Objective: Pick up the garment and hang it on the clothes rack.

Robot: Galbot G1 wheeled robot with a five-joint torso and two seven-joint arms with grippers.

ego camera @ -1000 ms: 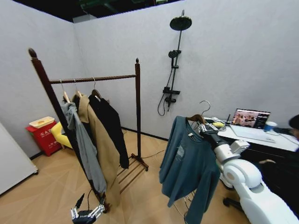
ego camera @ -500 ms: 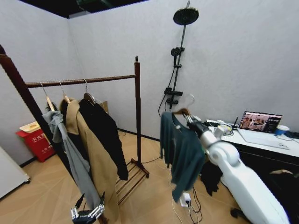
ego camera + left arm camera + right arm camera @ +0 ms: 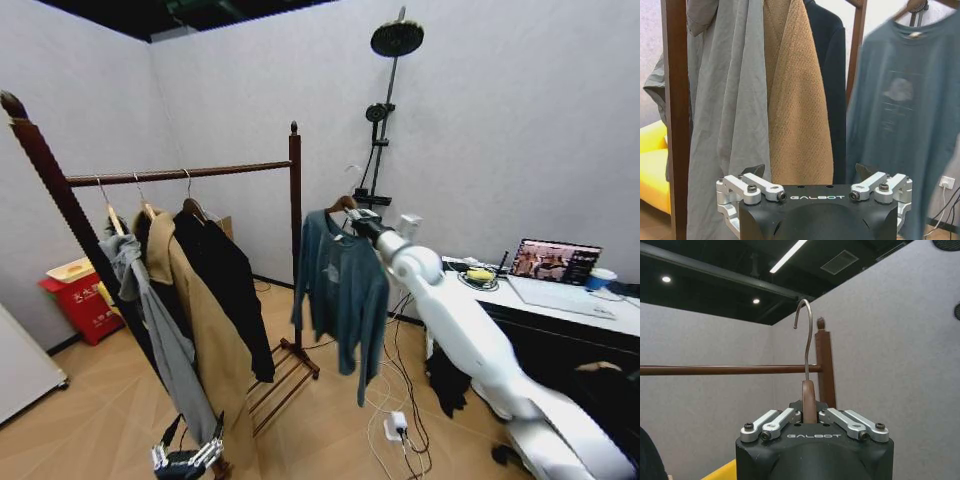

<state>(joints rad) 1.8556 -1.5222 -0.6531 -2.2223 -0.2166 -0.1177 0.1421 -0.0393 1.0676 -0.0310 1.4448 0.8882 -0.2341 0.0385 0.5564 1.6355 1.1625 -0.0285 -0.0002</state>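
The right end effector (image 3: 358, 216) is held out high on its long white arm, and its fingers are clamped on the neck of the wooden hanger (image 3: 809, 401). From that hanger hangs the dark teal long-sleeved sweatshirt (image 3: 340, 285). It dangles in the air just beside the far post of the tall dark-brown wooden clothes rack (image 3: 295, 235), not on the rail yet.

The sweatshirt looks soft, light and floppy, so I think it will swing. The hanger is stiff, so that is the best place to hold. Its thin metal hook (image 3: 805, 337) sticks up, near the rail.

The left end effector (image 3: 812, 192) waits lower down, its 2 fingers apart, in front of a grey jacket (image 3: 725, 115) and a tan coat (image 3: 797, 100).

The sweatshirt's collar hides most of the hanger, and part of the near post is hidden behind the coats.
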